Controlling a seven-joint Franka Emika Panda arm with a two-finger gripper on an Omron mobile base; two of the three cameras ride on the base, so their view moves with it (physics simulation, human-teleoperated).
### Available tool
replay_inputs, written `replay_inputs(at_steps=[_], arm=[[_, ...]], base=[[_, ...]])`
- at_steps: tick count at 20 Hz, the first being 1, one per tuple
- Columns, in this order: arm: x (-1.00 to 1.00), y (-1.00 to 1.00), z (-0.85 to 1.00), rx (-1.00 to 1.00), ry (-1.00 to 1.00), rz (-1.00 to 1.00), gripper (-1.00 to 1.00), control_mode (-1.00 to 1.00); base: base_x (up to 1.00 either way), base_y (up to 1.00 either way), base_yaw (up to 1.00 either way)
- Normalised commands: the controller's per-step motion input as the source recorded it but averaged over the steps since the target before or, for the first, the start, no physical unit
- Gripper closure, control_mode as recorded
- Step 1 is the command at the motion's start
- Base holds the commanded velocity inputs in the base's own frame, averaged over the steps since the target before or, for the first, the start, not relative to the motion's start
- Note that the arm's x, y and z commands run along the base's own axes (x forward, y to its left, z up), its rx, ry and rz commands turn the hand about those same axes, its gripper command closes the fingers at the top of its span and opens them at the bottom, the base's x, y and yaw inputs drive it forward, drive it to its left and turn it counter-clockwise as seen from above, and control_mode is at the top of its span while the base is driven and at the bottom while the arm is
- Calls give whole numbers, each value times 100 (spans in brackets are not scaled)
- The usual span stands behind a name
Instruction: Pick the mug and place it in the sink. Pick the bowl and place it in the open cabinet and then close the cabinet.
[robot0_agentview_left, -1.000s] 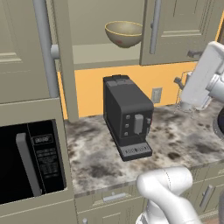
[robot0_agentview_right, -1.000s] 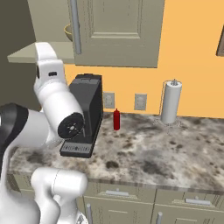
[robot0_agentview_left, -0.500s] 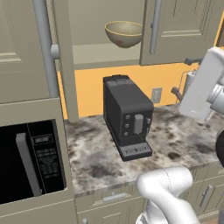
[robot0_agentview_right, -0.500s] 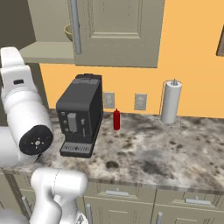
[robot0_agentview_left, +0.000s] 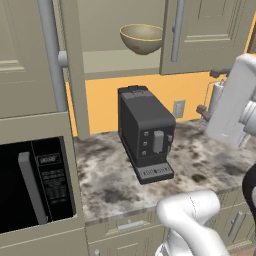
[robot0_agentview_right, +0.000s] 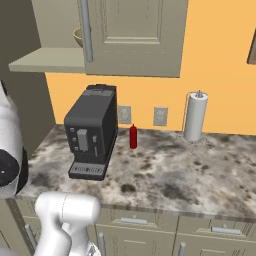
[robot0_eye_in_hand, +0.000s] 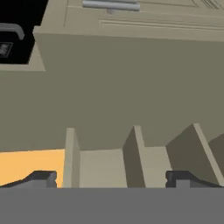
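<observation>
Plainly the claw (robot0_eye_in_hand: 111, 178) stands wide, its two dark tips far apart at the bottom of the hand view with nothing between them, facing flat grey-beige cabinet panels from close up. What those panels belong to is hard to say from so near; they may be the underside or edge of the wall cabinet (robot0_agentview_left: 125, 65). From the left base view the bowl (robot0_agentview_left: 142, 38), a round, thin-rimmed tan thing with a smooth matte look, already sits on the cabinet's open shelf, so the step in hand looks like closing the cabinet. The door (robot0_agentview_left: 30, 65) to the left, a recessed panel with a long silver bar handle (robot0_agentview_left: 51, 55), stands shut above the microwave. The next move would call for getting the claw behind or against the open cabinet door's outer edge and sweeping it shut without knocking the bowl. Below, a boxy black coffee machine (robot0_agentview_left: 146, 132) stands on the mottled stone worktop (robot0_agentview_left: 107, 175), with a red bottle (robot0_agentview_right: 133, 137) and a paper towel roll (robot0_agentview_right: 195, 117) near the orange wall.
</observation>
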Motion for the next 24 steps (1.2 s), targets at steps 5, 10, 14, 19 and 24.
replay_inputs(at_steps=[5, 10, 14, 19, 24], arm=[[-25, 44, -6, -8, 0, -7, -100, -100], [-38, 45, -1, -9, 0, -5, -100, -100], [-29, 40, 0, -6, 0, -7, -100, -100], [-24, 34, -3, -4, 0, -7, -100, -100], [-24, 34, -10, -4, 0, -6, -100, -100]], base=[[0, 0, 0], [0, 0, 0], [0, 0, 0], [0, 0, 0], [0, 0, 0]])
